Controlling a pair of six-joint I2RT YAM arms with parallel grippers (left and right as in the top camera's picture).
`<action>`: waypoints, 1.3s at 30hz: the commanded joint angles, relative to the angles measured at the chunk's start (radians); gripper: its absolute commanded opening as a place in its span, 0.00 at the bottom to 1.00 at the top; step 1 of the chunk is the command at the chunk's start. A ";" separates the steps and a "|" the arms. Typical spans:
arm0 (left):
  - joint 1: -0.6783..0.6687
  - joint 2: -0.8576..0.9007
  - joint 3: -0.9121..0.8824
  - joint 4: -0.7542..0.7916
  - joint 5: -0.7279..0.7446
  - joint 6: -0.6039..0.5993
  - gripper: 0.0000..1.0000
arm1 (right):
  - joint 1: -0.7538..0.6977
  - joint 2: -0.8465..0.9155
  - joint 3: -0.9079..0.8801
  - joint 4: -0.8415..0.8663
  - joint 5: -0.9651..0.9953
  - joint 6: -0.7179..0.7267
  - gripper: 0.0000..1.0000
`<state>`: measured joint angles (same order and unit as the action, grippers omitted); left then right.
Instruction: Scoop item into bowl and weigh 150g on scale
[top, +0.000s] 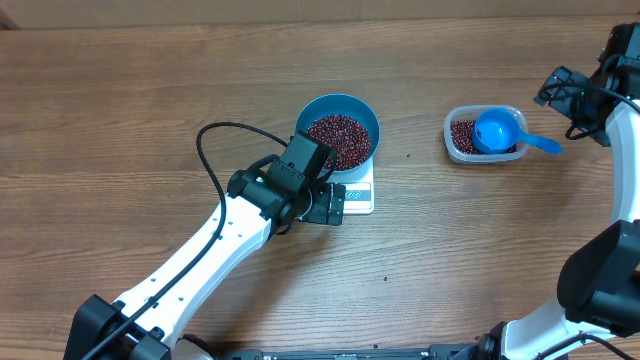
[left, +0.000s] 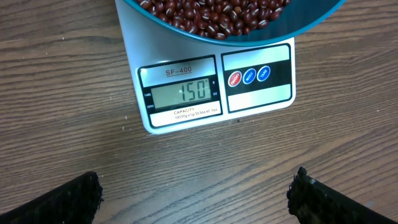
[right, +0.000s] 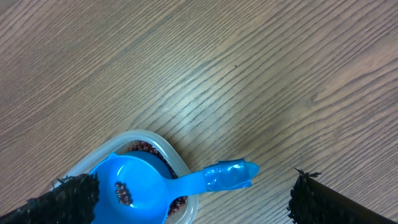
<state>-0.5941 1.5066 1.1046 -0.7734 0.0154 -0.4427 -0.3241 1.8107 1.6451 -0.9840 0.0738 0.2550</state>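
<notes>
Beans (top: 340, 138) are heaped in the blue bowl (top: 340, 102), which is seated on the white scale (left: 256, 99) and overhangs its platform. Display (left: 180, 93) is read as 150. Left gripper (left: 196, 196) is held over the table (top: 120, 100), just before the display edge of the scale, fingers spread wide, nothing between them. Well apart to the right, a clear tub (top: 453, 140) with more beans is noted. A blue scoop (top: 495, 130) is laid in it, a few beans inside, taped handle jutting over the rim. Right gripper (right: 193, 186) is poised above the table just right of the tub, fingers wide apart, nothing gripped.
</notes>
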 joint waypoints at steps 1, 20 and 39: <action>-0.001 0.010 -0.005 0.000 0.003 -0.010 1.00 | 0.004 -0.014 -0.005 0.007 -0.009 0.007 1.00; -0.001 0.010 -0.005 0.000 0.003 -0.010 1.00 | 0.004 -0.014 -0.005 0.007 -0.009 0.007 1.00; -0.005 -0.007 -0.005 0.000 0.001 -0.010 1.00 | 0.004 -0.014 -0.005 0.007 -0.009 0.007 1.00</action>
<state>-0.5941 1.5085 1.1046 -0.7734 0.0154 -0.4427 -0.3237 1.8107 1.6451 -0.9836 0.0662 0.2581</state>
